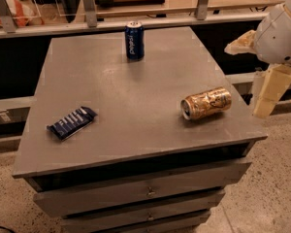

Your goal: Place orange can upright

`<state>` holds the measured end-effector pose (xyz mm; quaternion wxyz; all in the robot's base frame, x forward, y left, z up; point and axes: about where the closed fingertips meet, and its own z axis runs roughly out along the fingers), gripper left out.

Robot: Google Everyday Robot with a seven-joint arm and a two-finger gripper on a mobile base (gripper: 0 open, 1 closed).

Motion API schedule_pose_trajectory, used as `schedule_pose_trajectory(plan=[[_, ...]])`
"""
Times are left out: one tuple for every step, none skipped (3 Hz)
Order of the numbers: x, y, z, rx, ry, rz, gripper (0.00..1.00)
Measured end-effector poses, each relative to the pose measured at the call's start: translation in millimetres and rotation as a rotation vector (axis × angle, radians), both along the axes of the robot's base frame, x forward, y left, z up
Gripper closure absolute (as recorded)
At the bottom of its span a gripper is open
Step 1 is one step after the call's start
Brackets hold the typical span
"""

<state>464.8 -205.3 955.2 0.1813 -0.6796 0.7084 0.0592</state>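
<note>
The orange can (pixel 206 103) lies on its side near the right front of the grey cabinet top (pixel 136 86), with its silver top facing left toward the front. My gripper (pixel 245 80) hangs just off the cabinet's right edge, to the right of the can and a little above it. It touches nothing. Its two cream fingers (pixel 266 92) are spread apart and hold nothing.
A dark blue can (pixel 134 41) stands upright at the back middle of the top. A dark blue snack packet (pixel 72 122) lies flat near the left front. Drawers run below the top. A railing and glass panels stand behind the cabinet.
</note>
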Motion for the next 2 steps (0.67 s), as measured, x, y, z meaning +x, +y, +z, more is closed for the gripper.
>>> schedule_pose_trajectory(plan=[[6, 8, -19, 0.047, 0.02, 0.144, 0.0], [11, 17, -36, 0.064, 0.002, 0.233, 0.0]])
